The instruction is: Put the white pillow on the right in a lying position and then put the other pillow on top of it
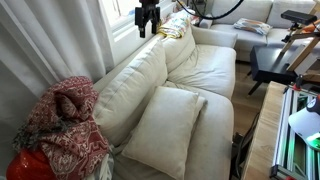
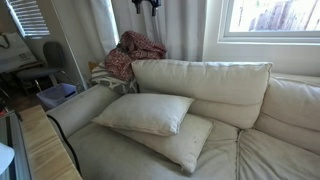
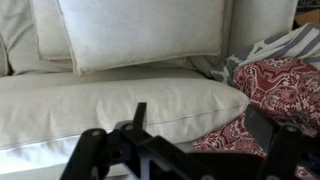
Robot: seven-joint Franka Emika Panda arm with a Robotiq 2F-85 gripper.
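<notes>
Two white pillows lie stacked on the sofa seat. The upper pillow (image 2: 145, 112) rests flat on the lower pillow (image 2: 192, 142). In an exterior view the upper pillow (image 1: 165, 128) covers most of the lower one. The wrist view shows the stack at the top, with the upper pillow (image 3: 140, 30) in front and the lower pillow's corner (image 3: 50, 35) at the left. My gripper (image 1: 147, 18) hangs high above the sofa back, well away from the pillows, and also shows in the other exterior view (image 2: 148, 5). In the wrist view the gripper (image 3: 200, 122) is open and empty.
A red patterned blanket (image 1: 65, 120) is piled on the sofa arm; it also shows in the other exterior view (image 2: 135, 52) and the wrist view (image 3: 285, 85). A striped cloth (image 1: 175, 28) lies under the red blanket. A curtain (image 1: 50, 40) and a dark chair (image 1: 275, 60) flank the sofa.
</notes>
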